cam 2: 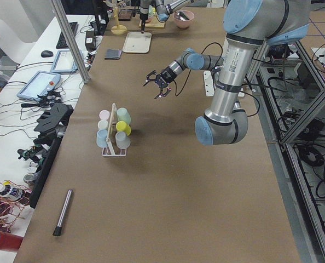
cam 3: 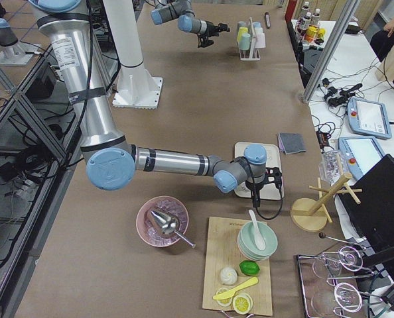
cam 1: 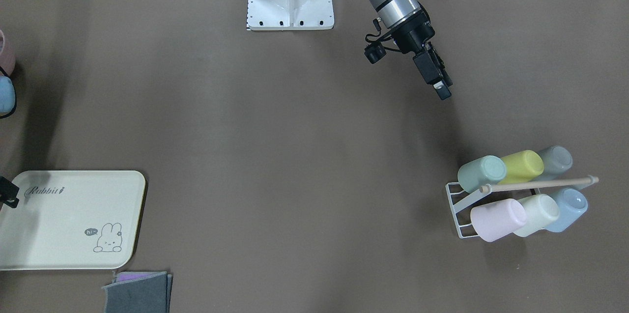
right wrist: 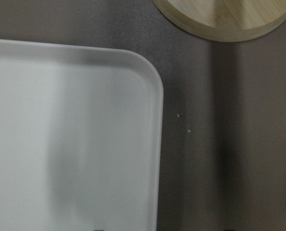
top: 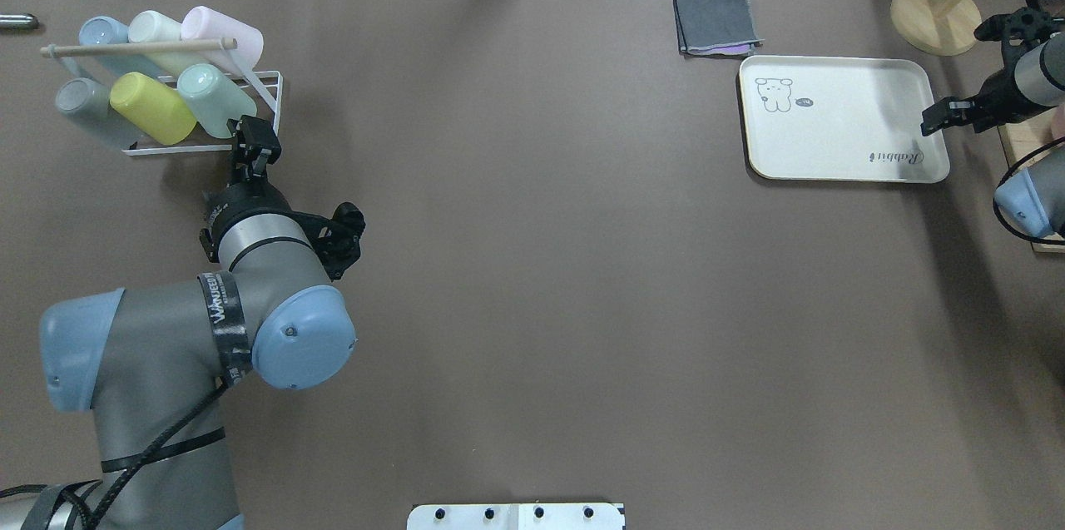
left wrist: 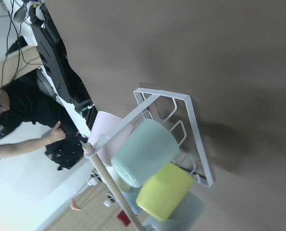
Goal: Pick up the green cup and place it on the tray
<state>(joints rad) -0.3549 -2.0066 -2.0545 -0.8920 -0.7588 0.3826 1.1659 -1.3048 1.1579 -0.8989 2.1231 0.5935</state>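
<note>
**At the rack: left gripper (cam 1: 442, 90) close to the pale mint-green plastic cup (cam 1: 481, 173)**

The cup stands upside down in a white wire rack (cam 1: 454, 196) at the table's far left, touching a yellow-green cup (cam 1: 522, 166). The left gripper hovers near the rack, fingers spread and holding nothing. The cream rectangular "Rabbit" tray (top: 840, 126) sits at the far right. The right gripper (top: 930, 121) hangs over its right edge; its jaws are wide open; I cannot tell whether they are moving.

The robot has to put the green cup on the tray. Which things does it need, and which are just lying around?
For the job:
green cup
tray
left gripper, near the cup

Just lying about:
yellow cup
pink cup
grey cloth
wooden stand
</note>
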